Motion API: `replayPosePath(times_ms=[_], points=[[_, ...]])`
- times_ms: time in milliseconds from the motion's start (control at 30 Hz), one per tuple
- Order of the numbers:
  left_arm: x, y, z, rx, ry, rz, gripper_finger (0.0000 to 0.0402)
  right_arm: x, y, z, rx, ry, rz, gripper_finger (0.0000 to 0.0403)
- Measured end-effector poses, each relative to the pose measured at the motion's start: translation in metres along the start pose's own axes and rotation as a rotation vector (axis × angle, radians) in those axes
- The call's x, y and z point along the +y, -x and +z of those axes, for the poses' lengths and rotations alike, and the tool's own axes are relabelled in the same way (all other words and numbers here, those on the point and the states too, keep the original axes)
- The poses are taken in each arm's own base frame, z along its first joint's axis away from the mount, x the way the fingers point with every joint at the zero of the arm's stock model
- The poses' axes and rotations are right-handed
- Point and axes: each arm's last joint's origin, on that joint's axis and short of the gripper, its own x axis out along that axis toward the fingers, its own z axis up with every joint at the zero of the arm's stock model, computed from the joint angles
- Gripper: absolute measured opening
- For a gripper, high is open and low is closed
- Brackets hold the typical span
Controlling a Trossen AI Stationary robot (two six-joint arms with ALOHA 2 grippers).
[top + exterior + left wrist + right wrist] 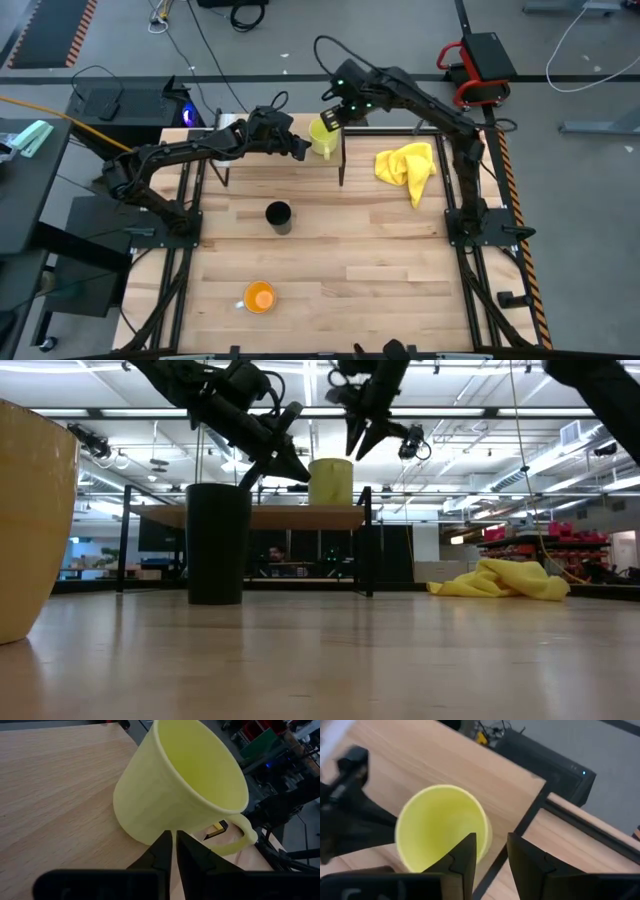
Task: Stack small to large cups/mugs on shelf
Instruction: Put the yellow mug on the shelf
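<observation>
The yellow mug (pixel 322 137) (pixel 331 482) stands upright by its base on the low wooden shelf (pixel 270 517), near the shelf's right end. My left gripper (pixel 301 149) (pixel 174 840) is shut and comes slanting from the left, its tips at the mug's lower wall beside the handle (pixel 240 837). My right gripper (pixel 331 118) (pixel 492 852) hangs open just above the mug's rim and touches nothing. The black cup (pixel 278 215) (pixel 217 542) stands on the tabletop in front of the shelf. The orange mug (pixel 259 297) (pixel 30 520) stands near the table's near edge. My left gripper's shut fingertips (pixel 165 842) point at the yellow mug's outer wall low down (pixel 150 832), close to its base and beside the handle. They come slanting down from the table's left. Whether they touch the wall, I cannot tell.
A crumpled yellow cloth (pixel 407 165) (pixel 500 580) lies on the tabletop right of the shelf. The shelf's thin black posts (pixel 342 172) (pixel 368 550) stand near the mug. Open wood lies between the black cup and the orange mug.
</observation>
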Motion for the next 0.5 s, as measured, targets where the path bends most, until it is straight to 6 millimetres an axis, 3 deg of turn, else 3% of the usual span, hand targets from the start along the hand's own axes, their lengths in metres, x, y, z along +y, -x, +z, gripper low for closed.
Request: replayPosePath(times_ms=[300,500], points=[[0.000,0.000,0.000,0.000,0.001,0.000,0.0038,-0.004,0.047,-0.018,-0.048,0.110,-0.087,0.0095],[0.000,0.000,0.000,0.000,0.002,0.000,0.0030,-0.009,0.025,-0.035,0.018,0.204,-0.125,0.0011]])
